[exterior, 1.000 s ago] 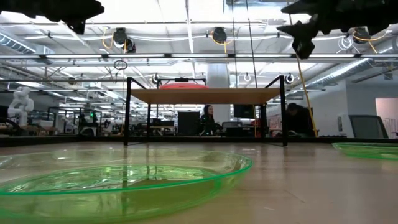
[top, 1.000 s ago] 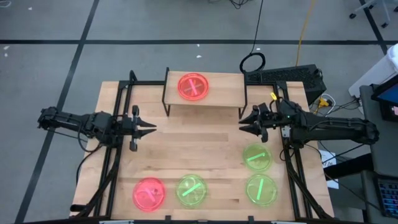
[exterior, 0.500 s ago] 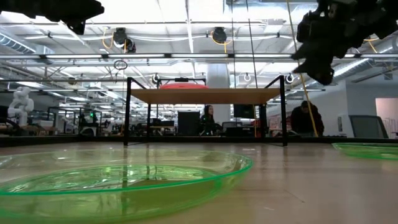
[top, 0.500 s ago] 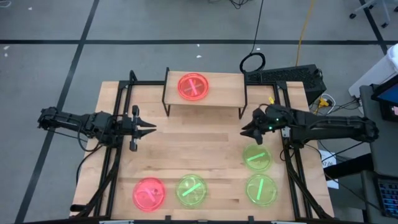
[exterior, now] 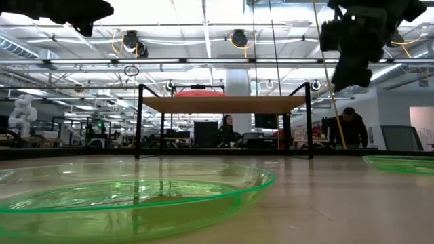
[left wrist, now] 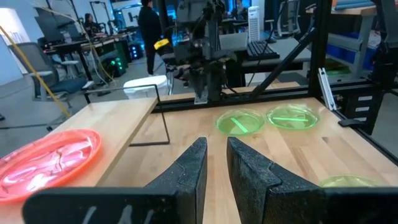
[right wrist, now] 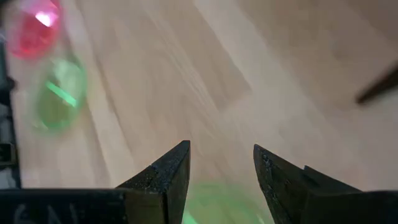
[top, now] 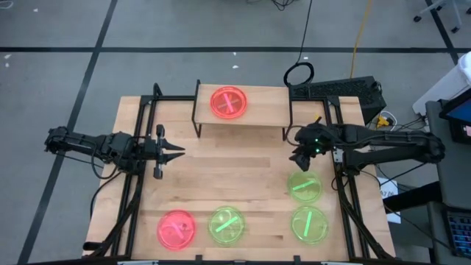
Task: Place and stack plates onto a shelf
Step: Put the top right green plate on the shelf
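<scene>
A neon pink plate [top: 229, 102] lies flat on the small wooden shelf [top: 265, 99], which stands on thin black legs at the table's far side. Three green plates [top: 304, 185] [top: 309, 224] [top: 226, 224] and one more pink plate [top: 176, 229] rest flat on the tabletop. My right gripper [top: 299, 163] [right wrist: 219, 155] is open and tipped downward just beyond the far edge of the nearest green plate [right wrist: 214, 205], touching nothing. My left gripper [top: 179, 152] [left wrist: 216, 158] hovers level over the table's left part, slightly open.
The black frame rails [top: 140, 147] run along both table sides. The shelf's legs [exterior: 137, 122] stand on the tabletop. In the low view a green plate [exterior: 135, 196] fills the near foreground. People [exterior: 349, 125] move in the room behind the table.
My right gripper has swung from pointing level toward the table's left to pointing down, shifting slightly toward the near edge, above the green plate's far rim. No plate has moved.
</scene>
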Robot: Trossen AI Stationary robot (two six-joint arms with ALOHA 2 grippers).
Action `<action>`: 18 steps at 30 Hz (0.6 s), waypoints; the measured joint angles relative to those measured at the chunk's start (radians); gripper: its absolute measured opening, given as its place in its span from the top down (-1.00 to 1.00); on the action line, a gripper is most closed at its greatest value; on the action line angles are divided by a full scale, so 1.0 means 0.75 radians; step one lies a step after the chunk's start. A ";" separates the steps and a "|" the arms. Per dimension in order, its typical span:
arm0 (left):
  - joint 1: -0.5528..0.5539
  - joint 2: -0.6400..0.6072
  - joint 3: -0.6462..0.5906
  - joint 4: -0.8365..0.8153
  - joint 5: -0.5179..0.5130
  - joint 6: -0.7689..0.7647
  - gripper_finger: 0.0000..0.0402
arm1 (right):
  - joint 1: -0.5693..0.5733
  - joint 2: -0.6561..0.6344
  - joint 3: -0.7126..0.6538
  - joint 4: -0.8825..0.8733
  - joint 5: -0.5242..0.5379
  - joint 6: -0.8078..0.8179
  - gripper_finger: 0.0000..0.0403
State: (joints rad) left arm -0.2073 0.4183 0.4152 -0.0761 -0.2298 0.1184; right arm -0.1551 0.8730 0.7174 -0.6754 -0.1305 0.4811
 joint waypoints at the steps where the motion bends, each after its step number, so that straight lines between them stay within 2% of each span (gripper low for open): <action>1: 0.000 0.000 0.000 0.000 0.000 0.001 0.65 | 0.000 0.009 0.000 -0.036 -0.001 0.010 0.21; 10: 0.000 0.001 0.001 0.001 0.000 0.023 0.65 | 0.000 0.053 0.000 -0.363 -0.005 0.086 0.21; 18: 0.000 0.000 0.001 -0.001 0.001 0.014 0.65 | 0.000 0.055 0.000 -0.409 -0.018 0.111 0.21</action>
State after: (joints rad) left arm -0.2073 0.4183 0.4156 -0.0769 -0.2295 0.1287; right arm -0.1551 0.9142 0.7174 -0.9820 -0.1442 0.5644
